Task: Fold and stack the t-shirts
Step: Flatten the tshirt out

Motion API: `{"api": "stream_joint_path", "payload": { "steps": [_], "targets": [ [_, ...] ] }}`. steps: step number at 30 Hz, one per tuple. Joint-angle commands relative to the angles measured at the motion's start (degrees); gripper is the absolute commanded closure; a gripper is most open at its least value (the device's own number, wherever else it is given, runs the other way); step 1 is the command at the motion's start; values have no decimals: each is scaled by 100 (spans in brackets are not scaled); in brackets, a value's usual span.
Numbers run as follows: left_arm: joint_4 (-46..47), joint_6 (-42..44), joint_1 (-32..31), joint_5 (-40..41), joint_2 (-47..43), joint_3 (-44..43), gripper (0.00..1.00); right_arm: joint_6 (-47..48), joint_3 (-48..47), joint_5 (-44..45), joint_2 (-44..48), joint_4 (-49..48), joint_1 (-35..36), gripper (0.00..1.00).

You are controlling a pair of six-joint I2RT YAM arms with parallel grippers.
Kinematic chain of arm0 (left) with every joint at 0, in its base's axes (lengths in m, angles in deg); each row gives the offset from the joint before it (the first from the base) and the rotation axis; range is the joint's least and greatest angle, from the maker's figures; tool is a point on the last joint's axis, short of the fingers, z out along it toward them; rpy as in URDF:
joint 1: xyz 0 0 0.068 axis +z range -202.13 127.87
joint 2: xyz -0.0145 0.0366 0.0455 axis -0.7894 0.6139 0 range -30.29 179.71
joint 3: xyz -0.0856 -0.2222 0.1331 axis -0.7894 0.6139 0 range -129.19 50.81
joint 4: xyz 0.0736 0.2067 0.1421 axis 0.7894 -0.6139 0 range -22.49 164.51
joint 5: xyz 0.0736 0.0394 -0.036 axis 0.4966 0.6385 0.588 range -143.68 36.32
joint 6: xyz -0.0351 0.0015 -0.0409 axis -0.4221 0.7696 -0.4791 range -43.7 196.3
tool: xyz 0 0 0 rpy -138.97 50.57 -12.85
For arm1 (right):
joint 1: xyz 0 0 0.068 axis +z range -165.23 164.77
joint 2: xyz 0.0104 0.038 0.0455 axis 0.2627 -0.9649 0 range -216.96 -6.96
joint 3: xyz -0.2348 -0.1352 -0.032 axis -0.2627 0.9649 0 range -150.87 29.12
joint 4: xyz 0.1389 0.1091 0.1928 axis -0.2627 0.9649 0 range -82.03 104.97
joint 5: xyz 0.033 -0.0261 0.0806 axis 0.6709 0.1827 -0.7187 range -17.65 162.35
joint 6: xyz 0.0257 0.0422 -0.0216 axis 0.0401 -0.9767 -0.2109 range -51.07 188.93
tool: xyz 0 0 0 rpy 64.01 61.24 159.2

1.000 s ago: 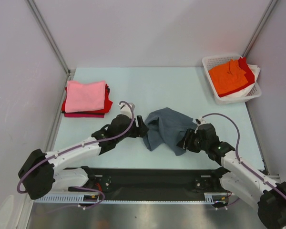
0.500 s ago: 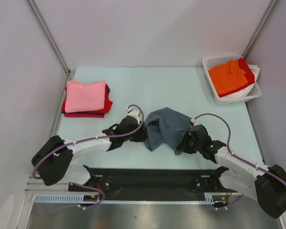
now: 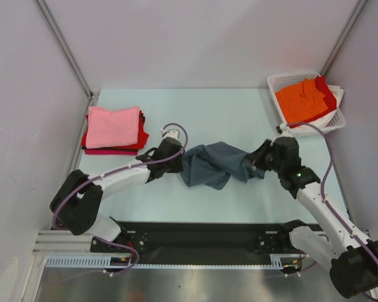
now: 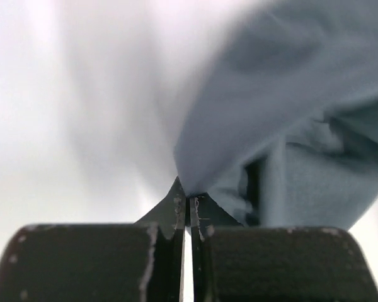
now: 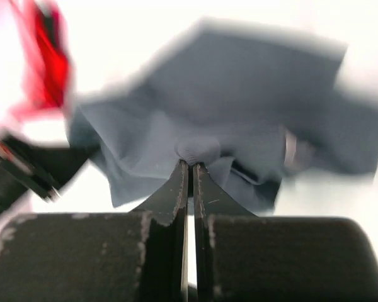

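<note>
A slate blue-grey t-shirt point(image 3: 214, 165) hangs bunched between my two grippers over the middle of the table. My left gripper point(image 3: 176, 162) is shut on its left edge, and in the left wrist view the cloth point(image 4: 290, 126) is pinched at the fingertips point(image 4: 186, 198). My right gripper point(image 3: 255, 165) is shut on the right edge, where a fold of the t-shirt point(image 5: 239, 107) sits between the tips point(image 5: 190, 165). Folded t-shirts, pink on top of red and magenta, form a stack point(image 3: 113, 129) at the left.
A white lattice basket point(image 3: 283, 82) stands at the back right and holds orange point(image 3: 300, 102), red and white t-shirts. Grey walls close in the table on the left, back and right. A black strip runs along the near edge between the arm bases.
Both grippers have shut on the blue-grey t-shirt's edges. The right one has moved away from the near edge and up, lifting its side of the cloth, while the left one has moved down.
</note>
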Motion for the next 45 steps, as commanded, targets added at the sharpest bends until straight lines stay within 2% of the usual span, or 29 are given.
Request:
{"api": "stream_joint_path", "payload": {
  "steps": [1, 4, 6, 10, 15, 22, 26, 27, 31, 33, 34, 35, 39, 45],
  "targets": [
    [-826, 192, 600, 735, -802, -657, 100, 85, -1283, -240, -169, -8, -628, 100],
    [-935, 289, 707, 1193, -1654, -992, 100, 14, -2250, -548, -240, 299, -1016, 100],
    [-926, 333, 689, 1228, -2285, -1019, 100, 32, -2456, -496, -13, 440, -1069, 100],
    [-917, 394, 654, 1158, -3193, -826, 100, 23, -2343, -83, 619, 493, -1104, 100],
    [-1023, 325, 663, 1079, -3634, -352, 96, 58, -1939, 471, 1236, 712, -1149, 100],
    [-506, 157, 654, 956, -3239, 781, 92, 14, -1780, 269, 1395, 827, -1175, 100],
    [-126, 403, 654, 693, -2765, 1020, 72, 14, -1710, 198, 1281, 854, -1184, 100],
    [-144, 421, 654, 692, -2407, 994, 68, 32, -1710, 277, 1237, 836, -1184, 100],
    [-459, 465, 654, 596, -1649, 783, 65, 93, -1833, 645, 1175, 915, -1245, 100],
    [-452, 404, 593, 578, -1630, 862, 56, 154, -1833, 831, 1088, 819, -1289, 100],
    [-330, 386, 540, 639, -1726, 1045, 46, 190, -1885, 857, 879, 844, -1341, 100],
    [-328, 386, 540, 631, -1770, 1142, 42, 190, -1912, 849, 763, 880, -1342, 100],
    [-319, 421, 531, 429, -1753, 1222, 38, 41, -1720, 726, 358, 784, -1517, 100],
    [-485, 395, -5, 594, -2148, 1433, 30, -39, -1385, 541, 270, 406, -1720, 100]
  ]
}}
